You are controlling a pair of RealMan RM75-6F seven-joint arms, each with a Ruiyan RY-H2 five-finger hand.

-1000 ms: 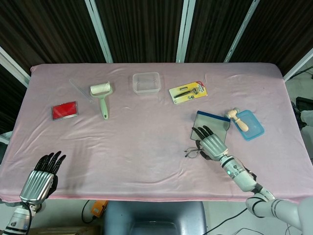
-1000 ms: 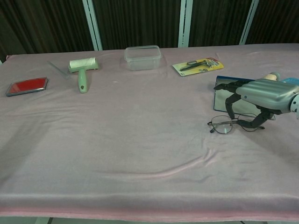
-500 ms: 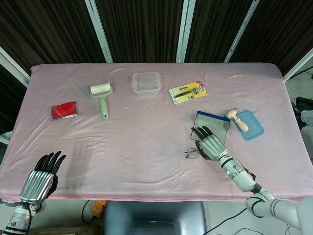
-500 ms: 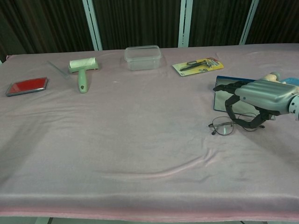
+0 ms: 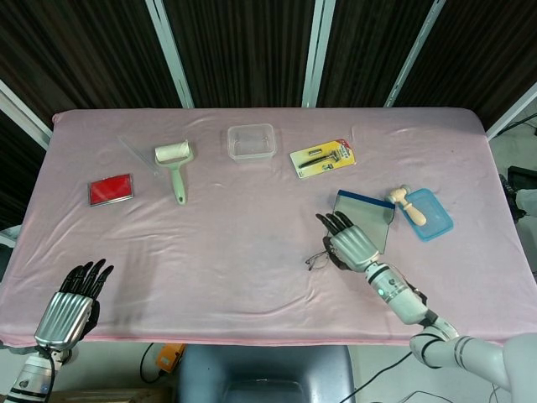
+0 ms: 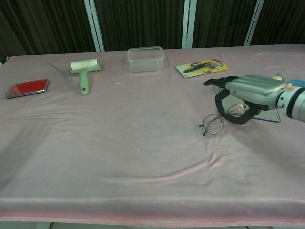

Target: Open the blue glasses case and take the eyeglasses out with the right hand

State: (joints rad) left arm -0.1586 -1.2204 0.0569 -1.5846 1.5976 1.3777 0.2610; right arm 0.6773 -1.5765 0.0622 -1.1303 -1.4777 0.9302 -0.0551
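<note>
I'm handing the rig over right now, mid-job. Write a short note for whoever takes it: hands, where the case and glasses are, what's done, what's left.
Right hand: holds the eyeglasses by their right part, just left of the case; from these views I cannot tell whether they are clear of the cloth.
Left hand: holds nothing, fingers apart, at the near left table edge.
Blue glasses case: open, on the pink cloth, behind the right hand.
Done: case opened, eyeglasses out of it.
Left: little, probably just setting the eyeglasses down and letting go.
</note>
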